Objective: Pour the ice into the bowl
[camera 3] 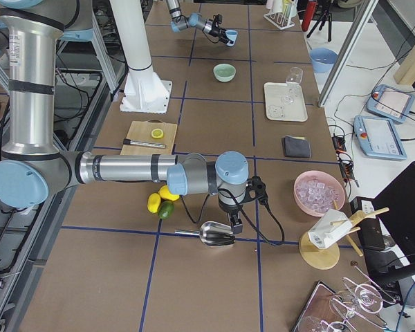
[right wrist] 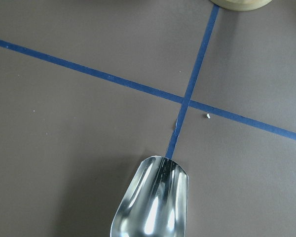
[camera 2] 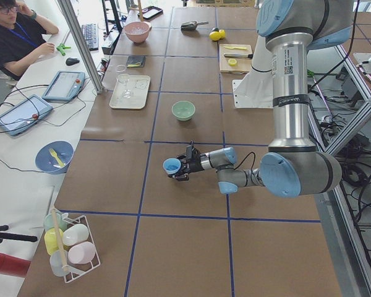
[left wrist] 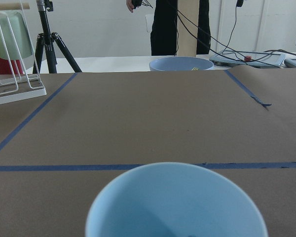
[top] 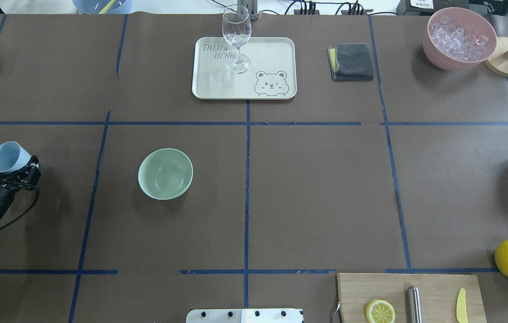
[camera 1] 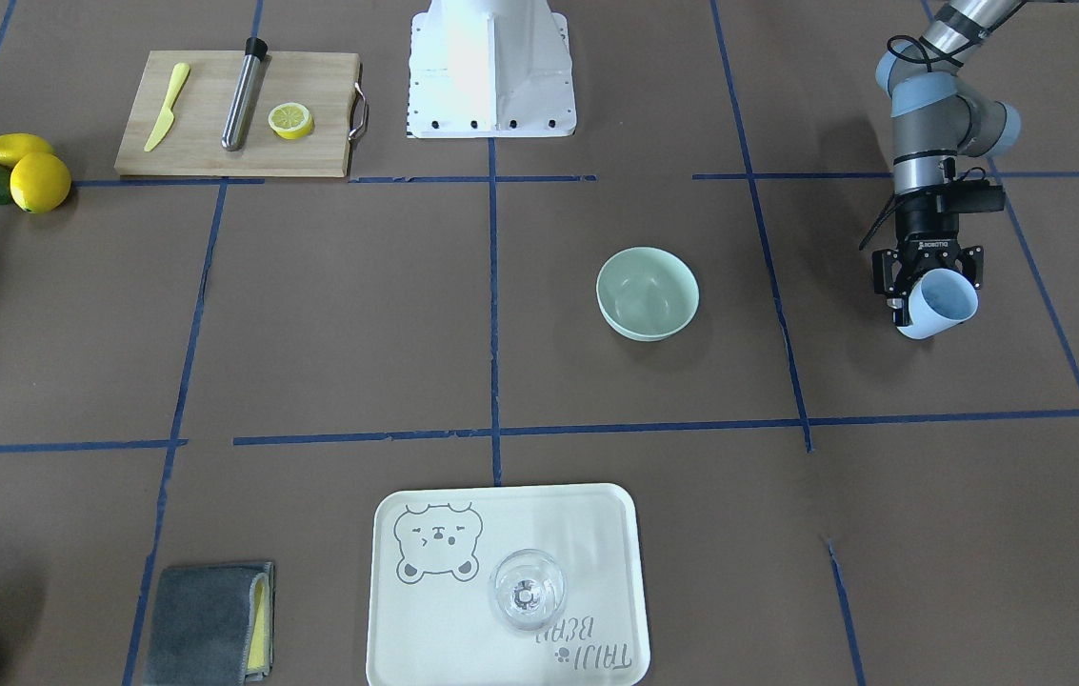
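Brown paper crossed by blue tape lines covers the counter [camera 1: 310, 333].

Front view: "ROBOTIQ" reads on the left tool [camera 1: 927, 286]. "TAIJI BEAR" reads upside down on the cream tray [camera 1: 596, 514], which carries a clear glass [camera 1: 527, 589]. The left tool pinches a light blue cup [camera 1: 939, 303] by its sides, and the cup is tilted with its mouth toward the camera. The mint bowl [camera 1: 648, 293] stands upright, well apart from the cup and nearer the counter's middle.

Overhead: the tray text reads right way up. One tape line runs between bowl and cup. The left arm enters at the left edge, wrist about level, cup mouth pointing up and toward that edge.

Left side view: elbow bent, forearm low over the counter.

Left wrist: the cup rim fills the bottom edge; ice cubes can't be made out inside.

Right side view: the right arm stretches out low, and the right tool [camera 3: 232, 223] points down at a metal scoop [camera 3: 218, 235] near the lemons [camera 3: 159, 197]. It holds nothing; can't tell whether it's open.

Right wrist: the scoop's mouth is beside a tape crossing, fingers out of sight.
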Action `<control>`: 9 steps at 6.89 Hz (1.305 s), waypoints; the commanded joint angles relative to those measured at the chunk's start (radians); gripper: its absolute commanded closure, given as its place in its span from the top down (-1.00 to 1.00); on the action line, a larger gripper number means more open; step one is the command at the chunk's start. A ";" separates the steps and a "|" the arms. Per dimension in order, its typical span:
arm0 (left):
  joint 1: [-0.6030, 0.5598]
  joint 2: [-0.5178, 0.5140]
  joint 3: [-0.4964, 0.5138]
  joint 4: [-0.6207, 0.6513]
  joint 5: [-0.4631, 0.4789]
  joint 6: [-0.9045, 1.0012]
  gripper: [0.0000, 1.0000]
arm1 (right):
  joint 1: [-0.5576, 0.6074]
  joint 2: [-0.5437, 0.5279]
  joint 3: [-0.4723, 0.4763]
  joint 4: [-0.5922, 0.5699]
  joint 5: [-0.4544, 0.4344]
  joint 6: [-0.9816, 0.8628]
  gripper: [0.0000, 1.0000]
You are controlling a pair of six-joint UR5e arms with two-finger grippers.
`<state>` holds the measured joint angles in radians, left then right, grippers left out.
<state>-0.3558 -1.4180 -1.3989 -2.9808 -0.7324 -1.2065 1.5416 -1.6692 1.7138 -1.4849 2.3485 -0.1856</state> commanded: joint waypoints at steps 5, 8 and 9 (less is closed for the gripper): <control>0.000 -0.005 -0.331 -0.013 -0.084 0.615 -1.00 | 0.000 -0.004 -0.008 0.000 -0.005 0.000 1.00; 0.008 -0.099 -0.293 0.057 -0.073 0.934 -1.00 | 0.000 -0.015 -0.008 0.000 -0.003 0.000 1.00; 0.006 -0.134 -0.281 0.057 -0.071 1.037 -1.00 | 0.000 -0.018 -0.008 0.000 -0.003 0.000 1.00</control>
<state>-0.3502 -1.5154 -1.6909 -2.9369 -0.8060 -0.3108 1.5417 -1.6837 1.7058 -1.4852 2.3450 -0.1856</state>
